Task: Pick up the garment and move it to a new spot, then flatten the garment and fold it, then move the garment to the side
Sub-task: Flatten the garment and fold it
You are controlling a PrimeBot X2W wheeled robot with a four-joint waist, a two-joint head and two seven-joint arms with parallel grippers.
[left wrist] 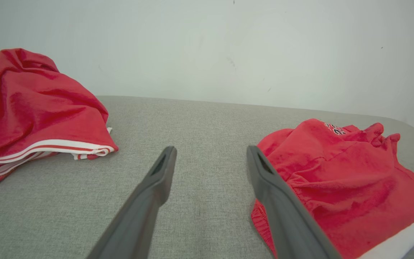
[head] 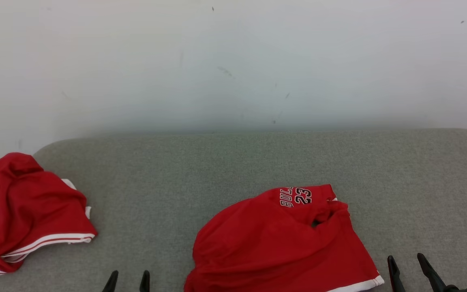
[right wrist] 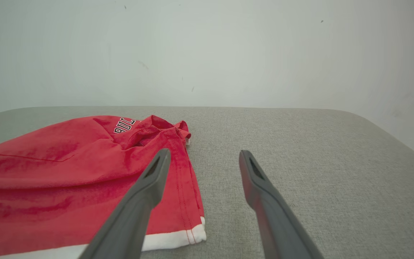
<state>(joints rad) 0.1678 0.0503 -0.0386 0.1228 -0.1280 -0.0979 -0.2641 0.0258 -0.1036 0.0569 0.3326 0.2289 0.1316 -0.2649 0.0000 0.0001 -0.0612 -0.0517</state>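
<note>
Between left fingers (left wrist: 155,183) and right fingers (right wrist: 146,190), both spread and empty, the crumpled garment (head: 282,239) lies on the bench (head: 233,162); a one-layer pinch may let it slip, and a leftward reach may seize the second red heap (head: 26,207) instead.

Item: red garment (head: 274,239), jersey-type fabric, with a white band along its near hem and black, white-edged print reading "BUL…" and "23" at the far edge. State: unfolded, rumpled into a low mound, puckered and bunched at the far right corner, smoother on the left. Place: on the grey woven surface (head: 217,170), between the left jaws and the right jaws, its white-banded corner just beside the right jaws and its left edge near the left jaws; contact with either cannot be told. Item: second red garment (head: 22,207), with white striped trim, crumpled in a heap, well to the left of the left jaws.
</note>
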